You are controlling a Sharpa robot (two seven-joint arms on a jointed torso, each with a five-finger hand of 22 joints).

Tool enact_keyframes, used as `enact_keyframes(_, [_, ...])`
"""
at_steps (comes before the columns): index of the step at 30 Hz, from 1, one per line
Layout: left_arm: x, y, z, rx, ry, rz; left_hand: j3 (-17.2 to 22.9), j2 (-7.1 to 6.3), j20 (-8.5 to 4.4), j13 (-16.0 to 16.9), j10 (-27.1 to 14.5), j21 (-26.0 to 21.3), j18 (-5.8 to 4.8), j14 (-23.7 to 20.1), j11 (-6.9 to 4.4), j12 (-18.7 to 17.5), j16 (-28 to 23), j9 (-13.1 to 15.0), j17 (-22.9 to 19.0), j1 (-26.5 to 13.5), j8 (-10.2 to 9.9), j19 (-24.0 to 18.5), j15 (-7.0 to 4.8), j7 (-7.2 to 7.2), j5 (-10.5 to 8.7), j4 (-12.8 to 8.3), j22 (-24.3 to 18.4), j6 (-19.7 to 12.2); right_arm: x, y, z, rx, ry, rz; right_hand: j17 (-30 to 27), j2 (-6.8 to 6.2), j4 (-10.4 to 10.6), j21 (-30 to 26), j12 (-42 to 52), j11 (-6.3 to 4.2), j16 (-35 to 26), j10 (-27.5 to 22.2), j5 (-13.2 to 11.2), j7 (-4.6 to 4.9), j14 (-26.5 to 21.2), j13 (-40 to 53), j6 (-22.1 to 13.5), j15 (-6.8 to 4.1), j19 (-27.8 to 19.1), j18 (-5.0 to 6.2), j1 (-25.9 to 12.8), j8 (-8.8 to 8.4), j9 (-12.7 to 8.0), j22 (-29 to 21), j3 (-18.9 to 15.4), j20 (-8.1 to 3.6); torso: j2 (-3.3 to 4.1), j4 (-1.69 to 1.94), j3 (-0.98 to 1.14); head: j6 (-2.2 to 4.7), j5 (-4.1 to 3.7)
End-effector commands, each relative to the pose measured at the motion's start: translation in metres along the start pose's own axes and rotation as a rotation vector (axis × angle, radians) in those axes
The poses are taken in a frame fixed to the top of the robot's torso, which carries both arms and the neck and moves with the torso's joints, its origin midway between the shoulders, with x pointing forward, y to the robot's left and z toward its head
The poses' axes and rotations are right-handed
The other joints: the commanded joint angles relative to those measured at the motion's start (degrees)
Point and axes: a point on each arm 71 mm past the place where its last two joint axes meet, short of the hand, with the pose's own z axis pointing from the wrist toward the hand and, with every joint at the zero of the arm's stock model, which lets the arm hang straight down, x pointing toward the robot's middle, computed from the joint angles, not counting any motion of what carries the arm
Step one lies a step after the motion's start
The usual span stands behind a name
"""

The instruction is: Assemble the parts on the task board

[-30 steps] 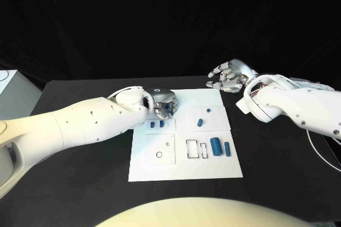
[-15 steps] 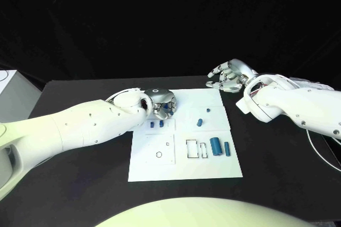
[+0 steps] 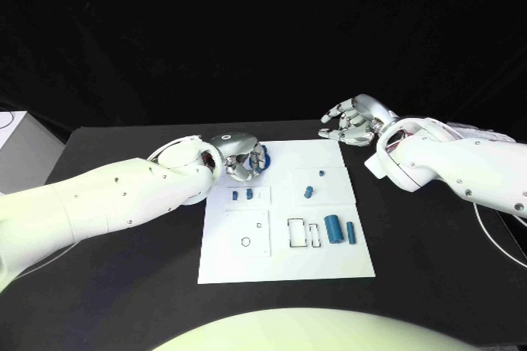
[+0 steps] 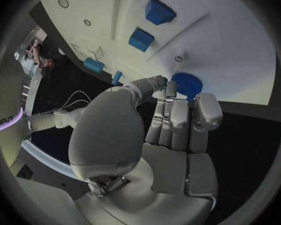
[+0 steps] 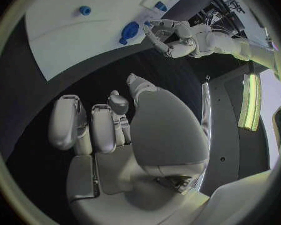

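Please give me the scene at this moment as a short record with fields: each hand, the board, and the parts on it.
left hand: at the far left corner of the task board, fingers on a small blue piece beside a round blue part
right hand: off the board's far right corner, above the black table, fingers curled, holding nothing
parts on board: two small blue blocks, blue cylinder, thinner blue rod, small blue piece, round blue part

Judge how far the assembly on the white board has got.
Early stage. No finished step is visible: several blue parts lie loose on the board. In hand: the left hand grips a small blue piece at the board's far edge. The right hand hovers beside the board holding nothing.
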Motion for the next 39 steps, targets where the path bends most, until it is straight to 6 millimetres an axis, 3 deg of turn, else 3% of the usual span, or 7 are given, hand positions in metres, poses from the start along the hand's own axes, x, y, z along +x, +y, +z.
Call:
enact_keyframes(1, [-0.008, -0.002, -0.004, 0.003, -0.030, -0.066, -0.1, 0.46, -0.04, 0.0, 0.6, 0.3, -0.89, 0.5, -0.03, -0.3, 0.4, 0.0, 0.2, -0.4, -0.3, 0.4, 0.10, -0.03, 0.13, -0.4, 0.2, 0.6, 0.001, 0.000, 0.000, -0.004, 0.014, -0.006, 0.0, -0.49, 0.0, -0.2, -0.3, -0.08, -0.3, -0.3, 0.3, 0.05, 0.7, 0.0, -0.3, 0.03, -0.4, 1.09, 0.0, 0.36, 0.0, 1.6, 0.4, -0.07, -0.06, 0.21, -0.02, 0.14, 0.02])
enact_keyframes(11, [-0.018, 0.010, -0.020, -0.052, 0.045, -0.133, -0.3, 0.45, -0.05, -0.1, 1.1, 0.3, -0.91, 0.7, -0.07, -1.0, 0.5, 0.1, 0.2, -0.7, -0.4, 0.5, 0.06, -0.05, 0.10, -0.3, 0.2, 0.9, 0.000, -0.002, 0.000, 0.000, 0.012, -0.007, 0.0, -0.49, 0.0, -0.2, -0.3, -0.08, -0.3, -0.3, 0.3, 0.05, 0.7, 0.0, -0.3, 0.03, -0.4, 1.09, 0.0, 0.36, 0.0, 1.6, 0.4, -0.07, 0.07, 0.10, -0.02, 0.30, 0.35])
enact_keyframes(18, [-0.019, 0.020, -0.028, -0.072, 0.078, -0.073, -0.8, 0.11, 0.00, -0.1, 1.2, 0.2, -0.92, 0.8, 0.08, -2.0, 0.6, -0.1, 0.4, -1.4, -0.9, 0.5, 0.20, 0.03, 0.07, 0.0, 0.2, 0.8, -0.001, -0.002, -0.001, -0.002, 0.009, -0.008, 0.0, -0.53, 0.1, -0.3, -0.3, -0.07, -0.3, -0.2, 0.4, 0.04, 0.7, -0.1, -0.4, 0.02, -0.3, 1.08, -0.3, 0.40, 0.0, 1.6, 0.4, -0.09, 0.15, 0.15, -0.07, 0.24, 0.69])
enact_keyframes(22, [-0.019, 0.021, -0.030, -0.068, 0.065, -0.035, -0.8, 0.10, 0.01, -0.1, 1.2, 0.5, -1.00, 0.9, 0.07, -2.1, 0.7, -0.1, 0.7, -1.5, -0.9, 0.8, 0.20, 0.00, 0.07, 0.0, 0.5, 0.8, -0.001, -0.002, 0.000, -0.008, 0.011, -0.009, 0.0, -0.53, 0.1, -0.3, -0.3, -0.07, -0.3, -0.2, 0.4, 0.04, 0.7, -0.1, -0.4, 0.02, -0.3, 1.08, -0.3, 0.40, 0.0, 1.6, 0.4, -0.09, 0.16, 0.11, -0.05, 0.13, 0.56])
enact_keyframes(29, [-0.017, 0.020, -0.029, -0.060, 0.050, 0.000, -1.0, -0.04, -0.01, -0.1, 1.4, 0.7, -1.08, 1.0, 0.05, -2.2, 0.7, -0.1, 0.6, -1.7, -1.0, 1.1, 0.20, -0.02, 0.05, 0.1, 0.8, 0.9, 0.000, -0.001, 0.000, -0.014, 0.010, -0.008, 0.0, -0.55, 0.1, -0.3, -0.3, -0.08, -0.4, -0.2, 0.5, 0.04, 0.7, -0.2, -0.4, 0.02, -0.2, 1.06, -0.5, 0.45, 0.1, 1.6, 0.4, -0.09, 0.23, 0.04, -0.11, 0.02, 0.97])
enact_keyframes(39, [-0.014, 0.020, -0.028, -0.059, 0.050, 0.019, -1.0, -0.03, -0.02, -0.1, 1.5, 0.8, -1.11, 1.1, 0.02, -2.3, 0.8, -0.1, 0.8, -1.7, -1.0, 1.2, 0.18, -0.06, 0.07, 0.1, 0.9, 0.9, 0.000, -0.001, 0.000, -0.015, 0.006, -0.008, 0.0, -0.54, 0.1, -0.3, -0.4, -0.08, -0.4, -0.2, 0.6, 0.03, 0.8, -0.3, -0.3, 0.01, -0.2, 1.07, -0.6, 0.47, 0.1, 1.5, 0.4, -0.10, 0.19, 0.02, 0.03, -0.23, 0.94])
